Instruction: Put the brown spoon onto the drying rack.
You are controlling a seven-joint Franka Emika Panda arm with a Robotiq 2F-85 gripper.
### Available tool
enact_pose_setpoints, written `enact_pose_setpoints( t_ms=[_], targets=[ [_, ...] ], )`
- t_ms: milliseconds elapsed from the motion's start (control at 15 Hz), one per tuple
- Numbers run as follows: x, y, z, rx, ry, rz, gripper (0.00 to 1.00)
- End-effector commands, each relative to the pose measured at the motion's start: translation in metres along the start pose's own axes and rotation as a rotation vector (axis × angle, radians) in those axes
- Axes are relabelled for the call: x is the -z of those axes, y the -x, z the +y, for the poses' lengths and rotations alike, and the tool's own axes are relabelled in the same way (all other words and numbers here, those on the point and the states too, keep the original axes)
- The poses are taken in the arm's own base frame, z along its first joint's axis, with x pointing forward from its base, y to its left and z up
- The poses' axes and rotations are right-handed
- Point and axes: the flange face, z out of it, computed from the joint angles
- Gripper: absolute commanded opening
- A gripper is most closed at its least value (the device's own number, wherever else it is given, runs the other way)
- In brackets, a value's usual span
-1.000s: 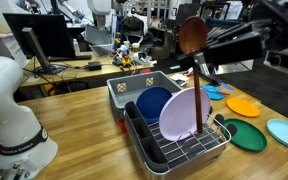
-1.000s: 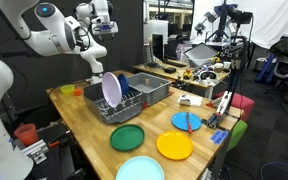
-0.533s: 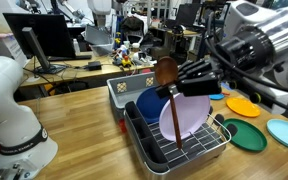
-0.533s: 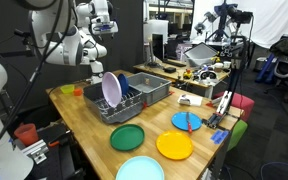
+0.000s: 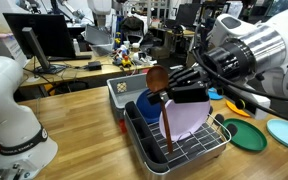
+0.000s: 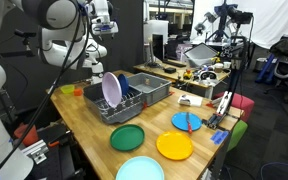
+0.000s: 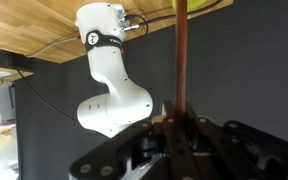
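Note:
My gripper (image 5: 171, 92) is shut on the brown spoon (image 5: 157, 78). It holds the spoon upright, bowl up, with the slim handle pointing down toward the drying rack (image 5: 210, 149). The handle's lower end hangs in the air above the rack in front of a lilac plate (image 5: 190, 116). In the wrist view the handle (image 7: 181, 60) runs straight up from between my jaws (image 7: 180, 128). In an exterior view my gripper (image 6: 92, 69) hangs over the rack (image 6: 114, 109); the spoon is too small to make out there.
A blue plate (image 5: 149, 101) stands in the rack. A grey tub (image 5: 131, 87) sits behind it. Green (image 6: 126, 137), yellow (image 6: 174, 146), light blue (image 6: 139, 169) and blue (image 6: 187, 121) plates lie on the wooden table (image 5: 79, 120). A white robot base (image 5: 12, 115) stands close by.
My arm has come down over the rack with the spoon. The spoon has dropped from high above the plates, but its handle is still above the rack.

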Motion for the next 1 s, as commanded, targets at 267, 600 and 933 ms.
enact_pose_setpoints(
  t_ms=[267, 600, 933],
  targets=[
    [-0.021, 0.002, -0.003, 0.041, -0.051, 0.037, 0.03],
    [-0.044, 0.011, 0.005, 0.085, -0.081, 0.050, 0.03],
    [-0.048, 0.019, 0.024, 0.104, -0.081, 0.054, 0.03]
  ],
)
